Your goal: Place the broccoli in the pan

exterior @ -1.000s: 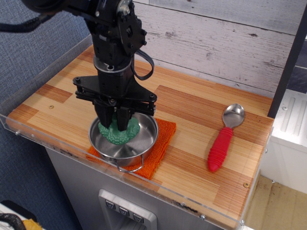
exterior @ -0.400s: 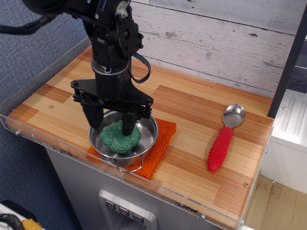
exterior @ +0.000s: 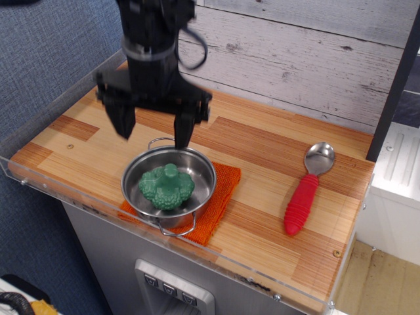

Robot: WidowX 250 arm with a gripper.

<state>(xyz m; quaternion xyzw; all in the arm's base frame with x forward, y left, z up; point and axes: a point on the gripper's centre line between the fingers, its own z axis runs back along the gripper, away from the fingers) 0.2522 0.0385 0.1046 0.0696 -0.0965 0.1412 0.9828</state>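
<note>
We see the gripper [exterior: 153,130] hanging above the pan [exterior: 199,172], with its two dark fingers [exterior: 123,121] spread wide apart and nothing held between them. The picture of the fingers is a little blurred. The broccoli [exterior: 166,187] lies below the fingers, inside the pan, and it is not touching them. It rests on the pan floor with its short stem pointing up. The left finger in the picture is over the wooden table [exterior: 262,151], just outside the pan's rim, and the other finger is over the far edge of the pan, near one wire handle. Under the pan we see an orange cloth [exterior: 226,186], which shows on the side away from the fingers. Well apart from the fingers, a spoon [exterior: 306,186] with a red handle lies flat on the table.
</note>
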